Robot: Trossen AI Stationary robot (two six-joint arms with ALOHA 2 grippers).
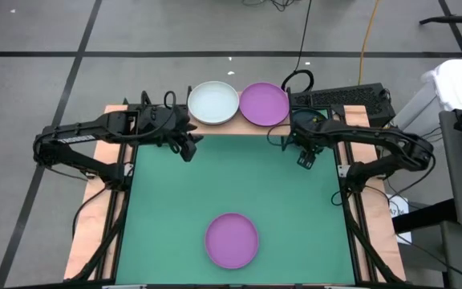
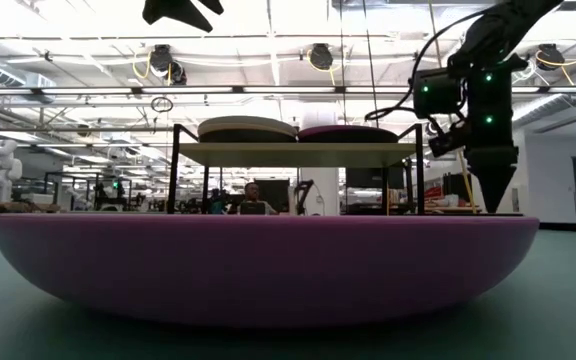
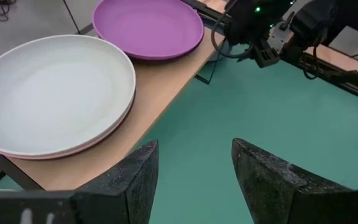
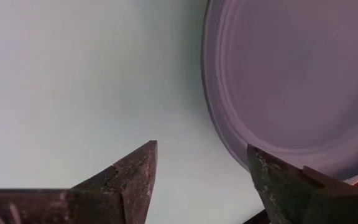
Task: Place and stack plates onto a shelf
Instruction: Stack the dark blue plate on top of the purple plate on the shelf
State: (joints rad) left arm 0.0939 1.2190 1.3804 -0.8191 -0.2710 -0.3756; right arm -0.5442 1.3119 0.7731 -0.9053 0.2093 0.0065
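One purple plate [image 1: 232, 240] lies flat on the green mat near the table's near edge; it fills the low view's foreground [image 2: 268, 270] while the right wrist view [image 4: 291, 81] shows another plate, by the shelf's right end. The shelf [image 1: 239, 126] stands at the far edge on black legs. It carries a stack topped by a pale white-blue plate [image 1: 213, 103] [image 3: 55, 93] with a pink rim under it, and beside it a purple plate [image 1: 264, 103] [image 3: 148, 25]. My left gripper [image 1: 189, 147] [image 3: 194, 155] is open, just in front of the shelf. My right gripper [image 1: 305, 158] [image 4: 201, 155] is open, pointing down over the mat near the shelf's right end.
The green mat [image 1: 239, 185] lies between light-wood side strips [image 1: 95, 225]. A keyboard [image 1: 343, 98] sits behind the shelf's right end. In the low view [image 2: 298, 153] the shelf's black legs leave a gap under the board. A person shows far off in the room.
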